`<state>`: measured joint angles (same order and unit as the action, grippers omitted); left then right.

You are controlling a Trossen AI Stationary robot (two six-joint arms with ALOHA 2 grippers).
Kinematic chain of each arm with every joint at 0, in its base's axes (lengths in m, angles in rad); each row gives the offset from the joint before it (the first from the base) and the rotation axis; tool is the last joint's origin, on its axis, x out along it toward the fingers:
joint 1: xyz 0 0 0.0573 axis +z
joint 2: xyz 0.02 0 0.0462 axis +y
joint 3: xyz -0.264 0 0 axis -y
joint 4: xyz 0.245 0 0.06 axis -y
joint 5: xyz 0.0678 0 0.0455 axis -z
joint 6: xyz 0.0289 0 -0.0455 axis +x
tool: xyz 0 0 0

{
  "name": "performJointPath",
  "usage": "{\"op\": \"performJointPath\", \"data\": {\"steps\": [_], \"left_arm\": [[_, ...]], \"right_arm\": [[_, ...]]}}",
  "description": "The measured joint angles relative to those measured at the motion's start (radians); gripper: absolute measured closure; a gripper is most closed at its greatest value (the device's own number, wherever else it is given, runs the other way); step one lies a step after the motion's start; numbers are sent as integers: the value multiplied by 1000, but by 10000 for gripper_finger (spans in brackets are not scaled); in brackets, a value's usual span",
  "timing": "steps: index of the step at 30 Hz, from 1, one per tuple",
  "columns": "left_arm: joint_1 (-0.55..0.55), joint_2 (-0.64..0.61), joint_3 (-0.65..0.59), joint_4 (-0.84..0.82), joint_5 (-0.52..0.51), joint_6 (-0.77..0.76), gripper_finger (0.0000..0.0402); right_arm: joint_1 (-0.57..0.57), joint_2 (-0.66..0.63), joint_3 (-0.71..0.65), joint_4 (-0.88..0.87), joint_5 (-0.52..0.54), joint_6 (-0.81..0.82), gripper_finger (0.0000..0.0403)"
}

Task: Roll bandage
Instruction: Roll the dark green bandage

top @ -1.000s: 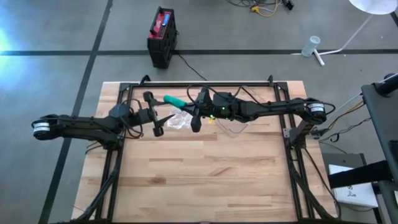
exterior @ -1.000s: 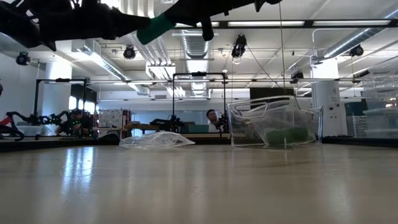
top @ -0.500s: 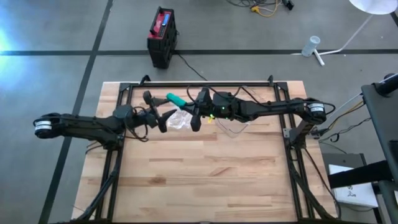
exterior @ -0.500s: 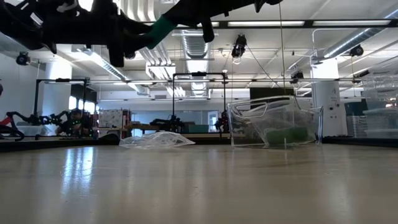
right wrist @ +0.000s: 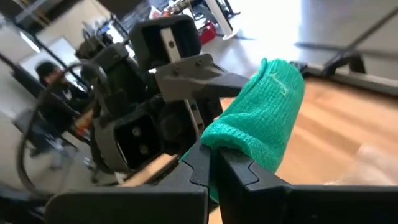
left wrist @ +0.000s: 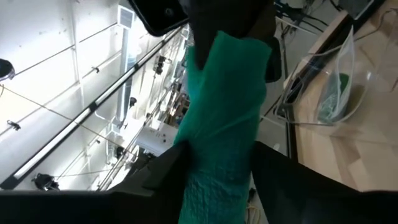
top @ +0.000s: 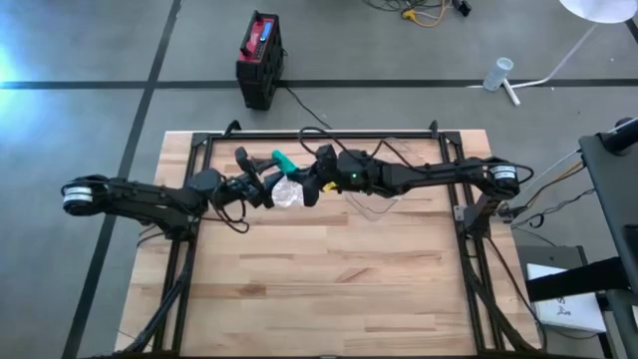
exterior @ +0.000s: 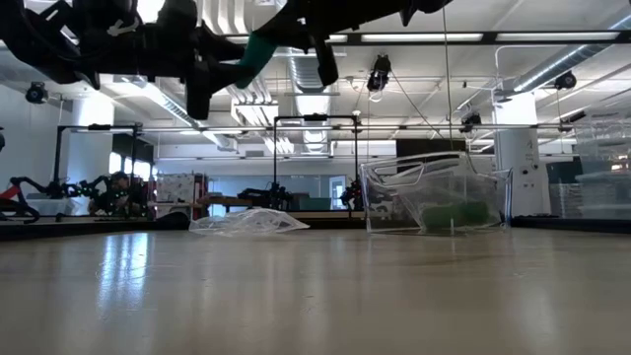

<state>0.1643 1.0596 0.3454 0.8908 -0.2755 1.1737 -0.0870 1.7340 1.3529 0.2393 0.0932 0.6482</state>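
Note:
A green bandage (top: 283, 163), bunched into a short thick roll, hangs high above the table between my two grippers. My right gripper (top: 302, 178) comes from the table's right and is shut on one end of it. From the table's left, my left gripper (top: 267, 174) closes on the other end. In the left wrist view the bandage (left wrist: 224, 93) runs from between my left fingers up to the dark right gripper. In the right wrist view the bandage (right wrist: 264, 106) rises from my right fingers, with the left gripper just beyond. My left gripper has the bandage's free end (left wrist: 214, 168) between its two fingers (left wrist: 165, 177), one on each side. It comes roughly level from the table's left, along the roll. The bandage is clear of the table. My right gripper pinches the bandage's other end (right wrist: 217, 140) between its fingertips (right wrist: 196, 158), coming about level from the table's right. The roll sticks out past the fingers toward the left gripper, lifted clear.
A crumpled clear plastic bag (top: 290, 195) lies on the table below the grippers. A clear plastic container (exterior: 434, 202) holding something green stands farther right. The near half of the wooden table (top: 329, 289) is bare wood. A dark metal frame (top: 319, 135) borders the far edge.
My left gripper has moved toward the table's right and far side, up to the bandage, and rolled about its own axis; its fingers now stand on the bandage's free end. My right gripper has rolled in place, turning the bandage with it.

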Motion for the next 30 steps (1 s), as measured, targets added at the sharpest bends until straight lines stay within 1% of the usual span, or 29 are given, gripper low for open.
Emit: {"op": "performJointPath", "data": {"steps": [6,9,10,12,14,16,19,22,24,27,29,30], "left_arm": [[-22,0,0,-5,-49,4,271],[-33,1,0,-7,-57,-6,289],[-38,1,0,-11,-65,-23,294],[-53,1,0,-13,-114,-73,307],[-68,1,0,-22,-169,-102,323],[-82,-1,0,-41,-203,-107,340],[-105,-1,0,-65,-213,-132,366],[-125,-10,0,-119,-210,-218,385],[-133,-29,0,-176,-168,-288,390],[-134,-62,6,-230,-44,-385,389],[-132,-90,26,-277,61,-471,389],[-128,-104,43,-313,131,-515,389]], "right_arm": [[2,0,0,8,-1,158,400],[1,0,0,3,-8,219,400],[1,0,0,-2,-7,224,399],[1,1,0,-3,-7,201,392],[1,1,0,-4,-8,178,377],[2,0,0,-8,-16,159,355],[3,-9,-1,-16,-30,115,315],[2,-52,-1,-90,-34,45,274],[1,-94,7,-155,-25,-52,249],[4,-166,22,-208,-20,-291,218],[19,-209,25,-209,-14,-453,205],[34,-224,25,-211,-14,-541,200]]}}
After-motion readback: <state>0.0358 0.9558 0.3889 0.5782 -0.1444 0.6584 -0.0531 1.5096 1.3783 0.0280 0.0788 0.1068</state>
